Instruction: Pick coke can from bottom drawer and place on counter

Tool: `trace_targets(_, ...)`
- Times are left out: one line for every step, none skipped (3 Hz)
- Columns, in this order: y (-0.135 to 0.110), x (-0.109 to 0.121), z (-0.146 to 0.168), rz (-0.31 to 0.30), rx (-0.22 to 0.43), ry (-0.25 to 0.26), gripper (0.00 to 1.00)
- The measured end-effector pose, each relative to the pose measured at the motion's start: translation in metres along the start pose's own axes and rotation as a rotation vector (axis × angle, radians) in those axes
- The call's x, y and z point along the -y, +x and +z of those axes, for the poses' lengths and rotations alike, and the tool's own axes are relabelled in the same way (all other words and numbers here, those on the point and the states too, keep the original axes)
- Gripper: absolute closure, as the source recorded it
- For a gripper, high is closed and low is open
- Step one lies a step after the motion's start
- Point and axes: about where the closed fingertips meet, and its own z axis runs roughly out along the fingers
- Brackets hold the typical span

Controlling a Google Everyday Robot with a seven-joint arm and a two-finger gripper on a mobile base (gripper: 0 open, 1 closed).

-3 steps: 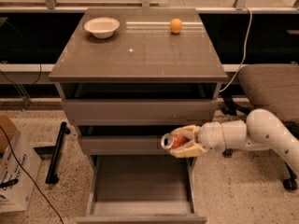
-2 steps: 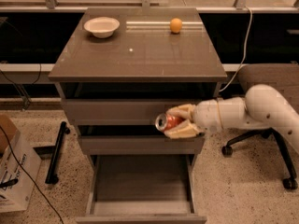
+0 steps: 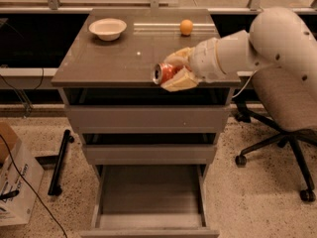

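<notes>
My gripper is shut on the coke can, a small red can lying sideways with its silver end facing left. It holds the can at the front edge of the counter, right of the middle, at about the level of the top. The white arm comes in from the upper right. The bottom drawer is pulled out below and nothing shows inside it. The two grey drawers above it are closed.
A white bowl sits at the counter's back left and an orange ball at the back right. An office chair stands to the right. A cardboard box and cables lie on the floor at left.
My gripper has risen with the can from in front of the middle drawer up to the counter's front edge.
</notes>
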Motion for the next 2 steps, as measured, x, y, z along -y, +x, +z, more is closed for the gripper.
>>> trace_targets(-0.0069,0.0065,0.0014,-0.014,-0.001,0.015,1.00)
trace_targets(-0.0028,0.0102,0.0059,-0.010,-0.015,0.060,1.00)
